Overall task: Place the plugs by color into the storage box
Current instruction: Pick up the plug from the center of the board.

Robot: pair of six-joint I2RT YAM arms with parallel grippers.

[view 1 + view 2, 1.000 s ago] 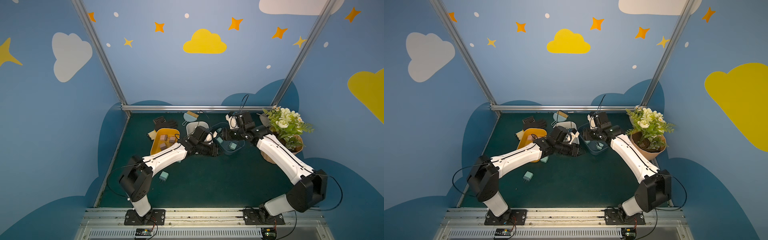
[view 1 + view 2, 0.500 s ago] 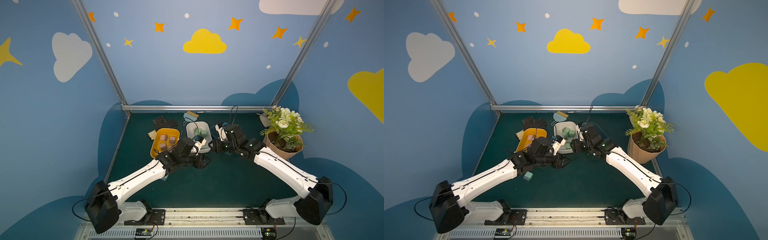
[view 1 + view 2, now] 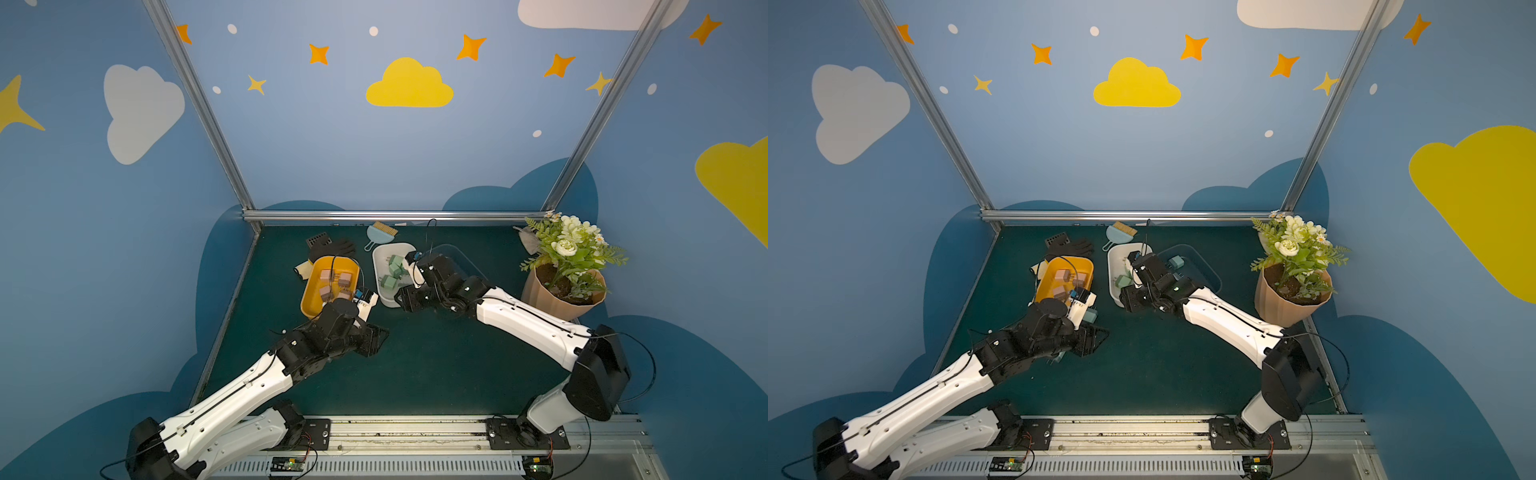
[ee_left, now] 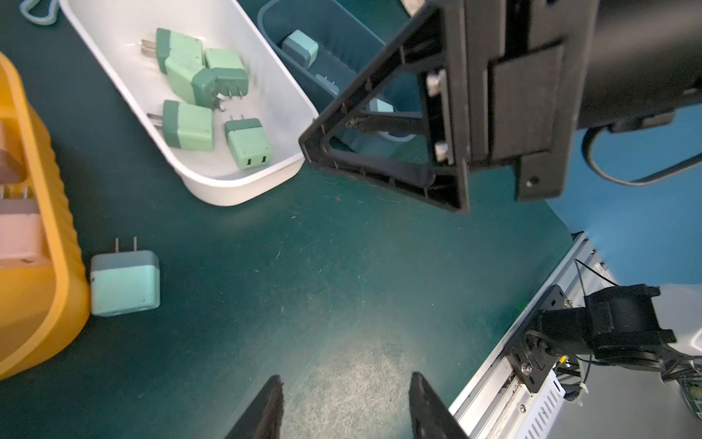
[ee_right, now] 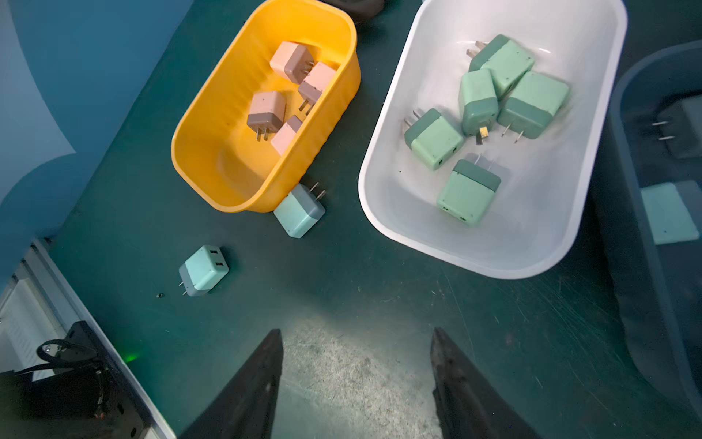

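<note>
Three storage boxes stand side by side. The yellow box [image 5: 201, 178] holds several pink plugs [image 5: 266, 108]. In the white box [image 5: 399, 216] lie several mint green plugs [image 5: 469, 194], and the dark blue box [image 5: 645, 273] holds light blue plugs [image 5: 668, 213]. Two light blue plugs lie on the mat: one [image 5: 300, 211] against the yellow box's near end, the second [image 5: 204, 270] nearer the front-left. My left gripper [image 4: 345, 378] hangs open over bare mat in front of the yellow box [image 3: 313, 301]. My right gripper [image 5: 357, 332] is open and holds nothing, just in front of the white box [image 3: 380, 266].
A potted plant [image 3: 565, 270] stands at the right edge. A black glove [image 3: 332, 249] and a small brush [image 3: 380, 232] lie behind the boxes. The metal rail [image 3: 415, 432] runs along the front. The two grippers are close to each other above the mat's middle.
Both arms have drawn back from the boxes toward the front. The left gripper moved from near the blue box to in front of the yellow one; the right came forward past the white box.
</note>
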